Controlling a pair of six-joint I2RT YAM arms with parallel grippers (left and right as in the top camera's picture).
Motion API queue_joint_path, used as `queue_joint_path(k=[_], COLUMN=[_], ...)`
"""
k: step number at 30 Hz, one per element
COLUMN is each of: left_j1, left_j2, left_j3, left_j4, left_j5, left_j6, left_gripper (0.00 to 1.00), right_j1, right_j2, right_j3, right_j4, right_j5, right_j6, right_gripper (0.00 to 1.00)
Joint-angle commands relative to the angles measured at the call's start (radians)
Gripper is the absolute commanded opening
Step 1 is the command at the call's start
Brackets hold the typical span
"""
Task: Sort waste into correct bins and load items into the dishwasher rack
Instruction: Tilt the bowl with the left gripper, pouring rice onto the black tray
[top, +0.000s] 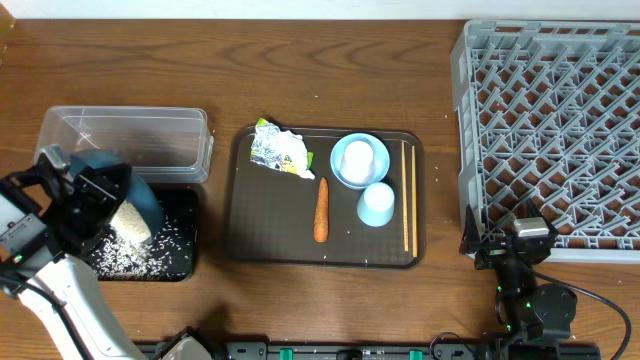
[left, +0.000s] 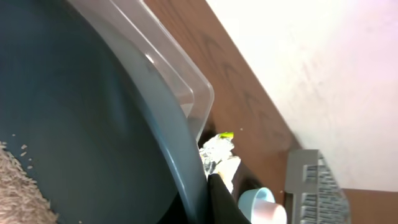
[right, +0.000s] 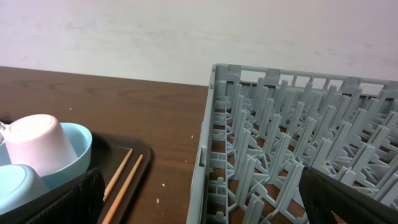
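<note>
Left gripper (top: 100, 195) holds the dark blue bowl (top: 145, 200) tilted over the black tray (top: 188, 215); right gripper (top: 505, 243) hangs empty by the dishwasher rack (top: 555, 130).

On my far left the fingers are clamped on the bowl's rim. Rice (top: 130, 222) is heaped against its lower wall, and loose grains are scattered over the black tray below. The clear tub (top: 125, 140) sits just behind. On the brown serving tray (top: 260, 225) I see the foil wrapper (top: 280, 150), the carrot (top: 321, 210), the whitish cup (top: 360, 160) in the small light blue bowl (top: 338, 172), the light blue cup (top: 376, 205) and the chopsticks (top: 407, 195) along the right edge. At the rack's near-left corner, the right fingers are spread wide.
</note>
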Motion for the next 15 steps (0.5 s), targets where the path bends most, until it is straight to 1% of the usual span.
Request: queue_joint_path(k=[1, 5, 8, 11, 15], left_j1=[0.031, 0.084, 0.129, 0.176, 0.206], left_j2=[-0.007, -0.007, -0.007, -0.006, -0.005], left_j3=[0.008, 0.008, 0.008, 0.008, 0.008], left_j4=[0.003, 0.004, -0.002, -0.043, -0.046], left_j5=[0.106, 0.222, 0.233, 0.244, 0.286], left_j6=[-0.038, -0.078, -0.082, -0.106, -0.107], left_gripper=[0.06, 0.06, 0.06, 0.06, 0.06], right_j1=[-0.005, -0.005, -0.005, -0.005, -0.005], right_j2=[-0.003, -0.003, -0.003, -0.003, -0.003], right_j3=[-0.002, -0.002, -0.002, -0.002, -0.002], right_j4=[-0.004, -0.004, -0.004, -0.004, -0.004], right_j5=[0.002, 0.002, 0.002, 0.002, 0.002], right_j6=[-0.013, -0.013, -0.013, -0.013, -0.013], right_gripper=[0.99, 0.99, 0.99, 0.99, 0.99])
